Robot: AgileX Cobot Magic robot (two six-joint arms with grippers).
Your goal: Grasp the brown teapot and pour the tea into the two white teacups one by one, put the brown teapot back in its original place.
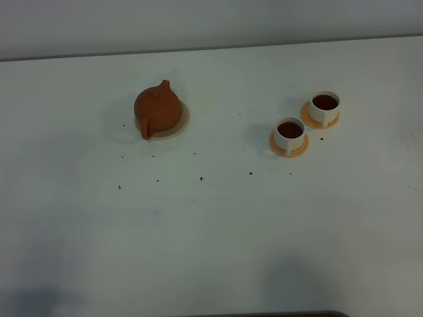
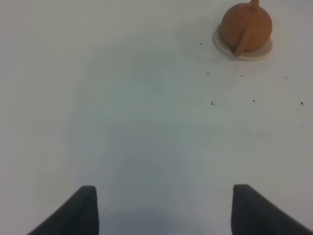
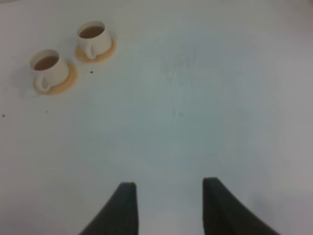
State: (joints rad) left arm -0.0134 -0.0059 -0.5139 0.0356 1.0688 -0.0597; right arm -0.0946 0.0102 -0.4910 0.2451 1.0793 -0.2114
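Exterior high: the teapot sits on its coaster; two filled cups stand well apart from it on saucers.

Left wrist: left fingers spread, empty, far from the teapot.

Right wrist: right fingers spread, empty, far from the cups.

Soft, even, cool-toned light across the white surface; no glare. Faint, diffuse shadows beside the brown teapot and the two white teacups. Broad dim patch ahead of the left gripper. Mild blur throughout the right wrist view, softest near the right gripper.
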